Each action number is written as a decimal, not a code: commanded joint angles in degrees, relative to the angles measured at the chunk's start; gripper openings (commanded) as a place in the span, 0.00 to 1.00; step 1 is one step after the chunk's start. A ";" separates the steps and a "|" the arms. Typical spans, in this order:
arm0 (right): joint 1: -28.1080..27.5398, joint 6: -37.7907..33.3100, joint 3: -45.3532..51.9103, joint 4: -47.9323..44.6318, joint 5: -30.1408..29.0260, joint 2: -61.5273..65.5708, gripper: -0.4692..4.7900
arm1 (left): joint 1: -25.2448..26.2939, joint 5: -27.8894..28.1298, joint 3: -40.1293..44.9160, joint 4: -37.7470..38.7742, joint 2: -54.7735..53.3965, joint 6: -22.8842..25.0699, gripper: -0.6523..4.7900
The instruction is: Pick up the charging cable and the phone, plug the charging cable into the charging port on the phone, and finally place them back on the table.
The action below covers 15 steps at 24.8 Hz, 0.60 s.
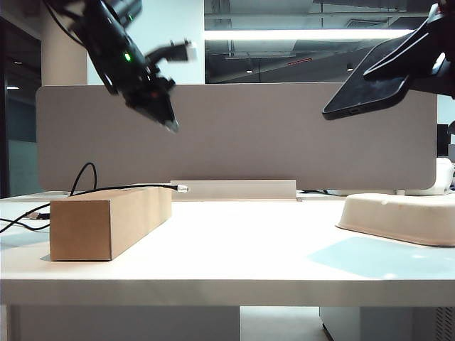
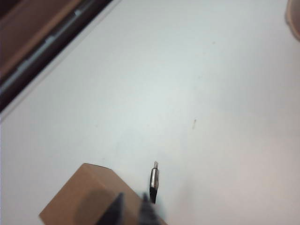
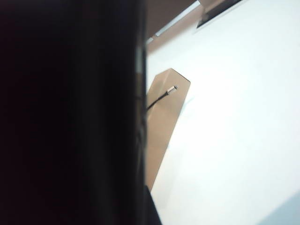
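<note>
Exterior view: a white bench (image 1: 234, 249) stands in front of a grey divider panel (image 1: 234, 135). On its left side lies a long cardboard box (image 1: 106, 220). The charging cable (image 1: 106, 190), a thin black cord, runs up from the bench and along the top of the box, so its small silver connector tip (image 1: 182, 188) juts just past the box's far end, clear of the surface. That raised, overhanging placement appears meant to leave the tip free for a pinch from above. On the right sits a cream shallow tray (image 1: 398, 217).

The left hand (image 1: 168, 121) hangs in the air above the box, angled downward toward the connector and well apart from it. It grasps nothing. From this view I cannot tell whether its fingers are parted or pressed together.

The right hand (image 1: 434, 60) is high at the upper right, clenched on the phone (image 1: 370, 89). The slim black phone is tilted, its lower short edge pointing toward the centre of the scene. A small dark slot on the edge facing the camera may be the charging port, though it is too small to be sure.

Left wrist view: the connector tip (image 2: 154, 180) lies just beside the box corner (image 2: 89, 197), with dark blurred fingertips (image 2: 115, 211) close by.

Right wrist view: the phone's dark body (image 3: 70, 112) fills half the picture; beyond it the box (image 3: 164, 122) carries the cable end (image 3: 159, 98).

The cable is not yet picked up.
</note>
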<state>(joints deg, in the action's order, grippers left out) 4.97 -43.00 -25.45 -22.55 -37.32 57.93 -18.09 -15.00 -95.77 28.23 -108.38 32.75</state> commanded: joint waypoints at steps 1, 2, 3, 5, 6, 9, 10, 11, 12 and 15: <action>-0.02 1.44 -0.39 -0.02 -1.42 -0.76 0.07 | -0.44 -1.01 -4.26 3.28 -3.80 0.28 0.30; 0.00 1.49 -0.39 0.74 -2.32 -0.76 0.07 | -0.55 -0.81 -5.77 4.50 -5.97 0.55 0.32; 0.00 1.49 -0.39 1.49 -2.78 -0.76 0.07 | -0.81 -0.66 -6.23 5.60 -7.23 1.62 0.33; -0.02 2.45 -0.39 1.84 -2.86 -0.76 0.07 | -1.51 0.31 -6.23 7.10 -8.48 4.50 0.33; -0.02 2.99 -0.39 1.81 -2.84 -0.76 0.07 | -1.90 1.53 -6.23 7.48 -8.87 5.49 0.33; -0.02 2.97 -0.39 1.84 -2.89 -0.76 0.07 | -3.52 5.60 -6.21 7.30 -9.88 8.50 0.33; -0.02 2.99 -0.39 1.86 -2.86 -0.76 0.07 | -3.82 6.03 -6.21 7.23 -10.10 9.31 0.32; 0.00 2.99 -0.39 1.84 -2.89 -0.76 0.07 | -4.04 6.45 -6.21 6.84 -10.49 9.51 0.32; 0.00 2.99 -0.39 1.86 -2.89 -0.76 0.07 | -4.04 6.80 -6.21 6.82 -10.73 9.51 0.33; -0.02 3.04 -0.39 1.97 -3.39 -0.74 0.07 | -4.00 8.46 -6.21 6.88 -11.28 10.40 0.33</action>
<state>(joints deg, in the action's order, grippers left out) 4.97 -40.45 -25.43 -18.50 -39.75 57.47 -22.22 -7.70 -101.71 35.53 -119.57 42.11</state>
